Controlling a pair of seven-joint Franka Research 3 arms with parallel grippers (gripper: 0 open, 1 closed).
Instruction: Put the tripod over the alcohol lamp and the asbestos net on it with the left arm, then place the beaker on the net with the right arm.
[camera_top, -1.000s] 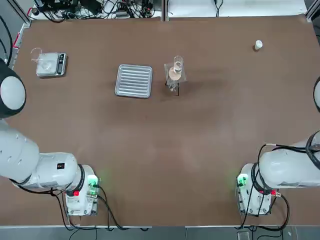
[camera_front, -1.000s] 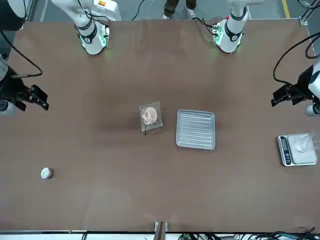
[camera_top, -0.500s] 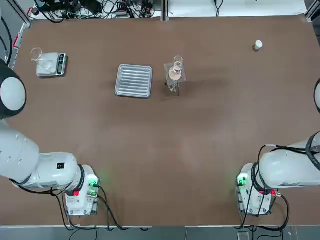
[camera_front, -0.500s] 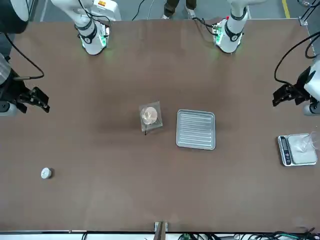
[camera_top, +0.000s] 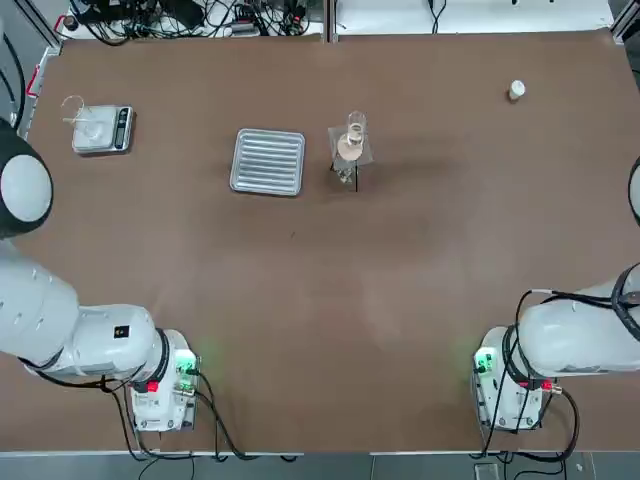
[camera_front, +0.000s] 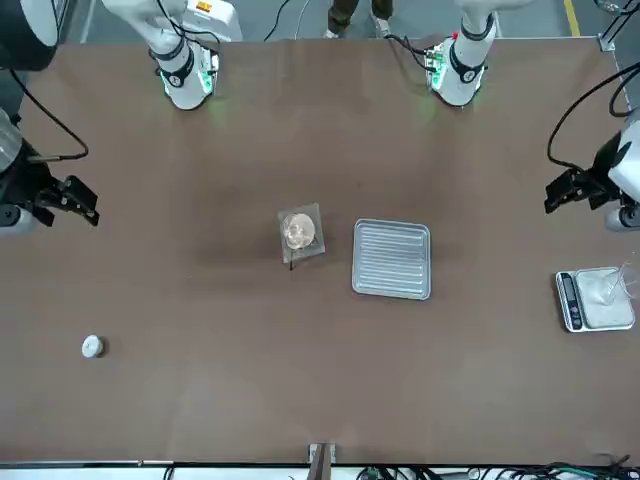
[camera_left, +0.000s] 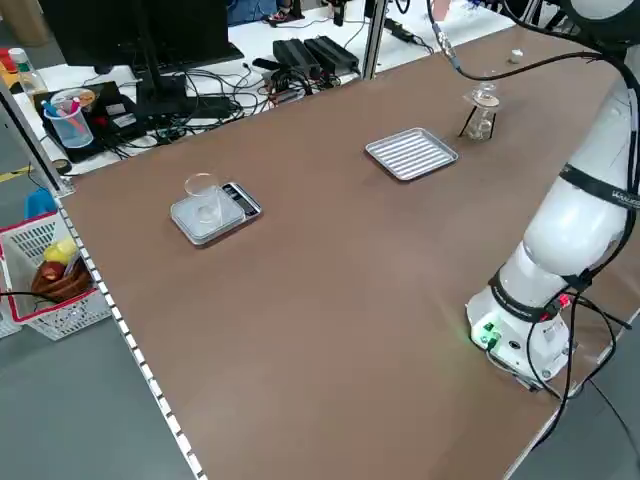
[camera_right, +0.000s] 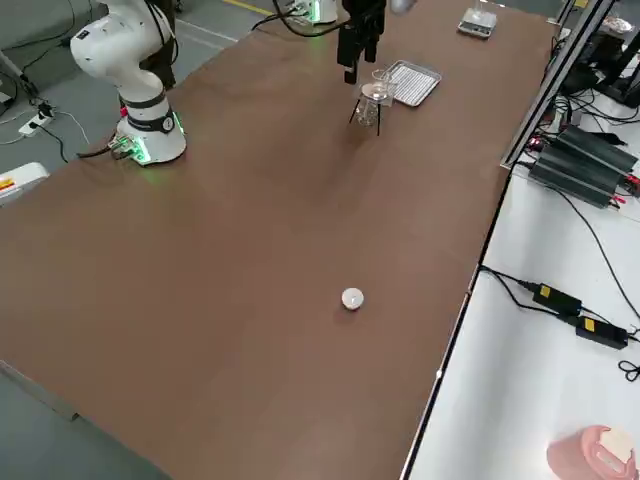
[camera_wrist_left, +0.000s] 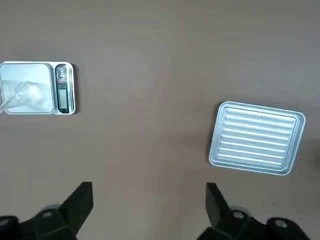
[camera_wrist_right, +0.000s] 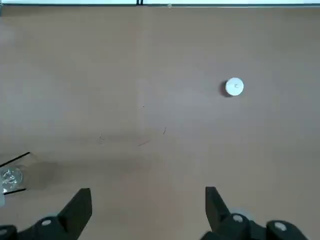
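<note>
Glass on mesh on wire: the beaker (camera_top: 355, 126) stands upright on the asbestos net (camera_top: 350, 149), a grey square with a pale tan round centre, and the net lies flat on the ring of the tripod (camera_top: 347, 178), whose thin black legs splay down to the table (camera_top: 400, 300). A squat clear shape under the ring in the right side view looks like the alcohol lamp (camera_right: 367, 116), though its wick top is too small to make out. The whole stack has its long axis vertical. It lies ahead of both pincers and between them, inboard of each, well apart from either; in the front view it looks slightly nearer the right gripper (camera_wrist_right: 148, 197) than the left gripper (camera_wrist_left: 149, 192). Both pincers hang high at the table's sides with fingers spread wide and nothing between them. The ribbed metal tray (camera_top: 268, 161) sits just beside the stack on the left pincer's side, a small scale (camera_top: 103, 130) lies farther out that way, and a white capped cylinder (camera_top: 516, 90) lies ahead of the right pincer, to its outer side. Judging by this arrangement, every placement the task names appears done, so no further reach seems needed.
</note>
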